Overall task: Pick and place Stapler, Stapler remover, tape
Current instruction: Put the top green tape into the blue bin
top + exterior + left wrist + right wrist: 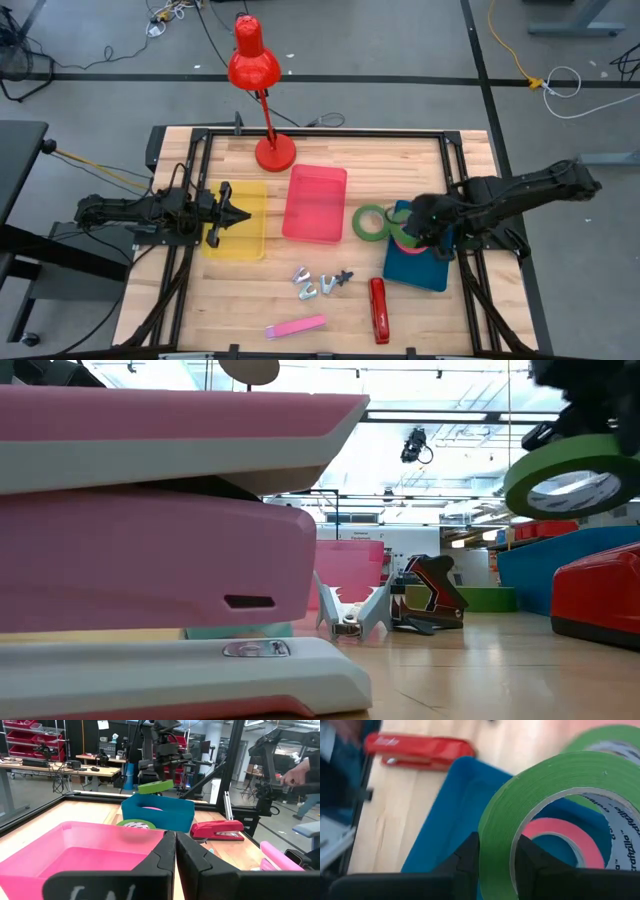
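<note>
My right gripper is shut on a green tape roll above the blue bin; the roll also shows in the left wrist view and the low view. A pinkish-red tape roll lies flat inside the bin. A second green roll lies flat on the table beside the bin. A red stapler, a pink stapler and several staple removers lie near the front. My left gripper is shut and empty over the yellow tray. My right gripper pinches the green roll's ring wall, one finger outside the roll and one inside its open centre. The roll is lifted clear above the blue bin and is a little tilted.
A pink bin stands mid-table between the yellow tray and the blue bin. A red desk lamp stands at the far edge, its base on the wood. Bare wood lies along the front left. A person shows beyond the table.
</note>
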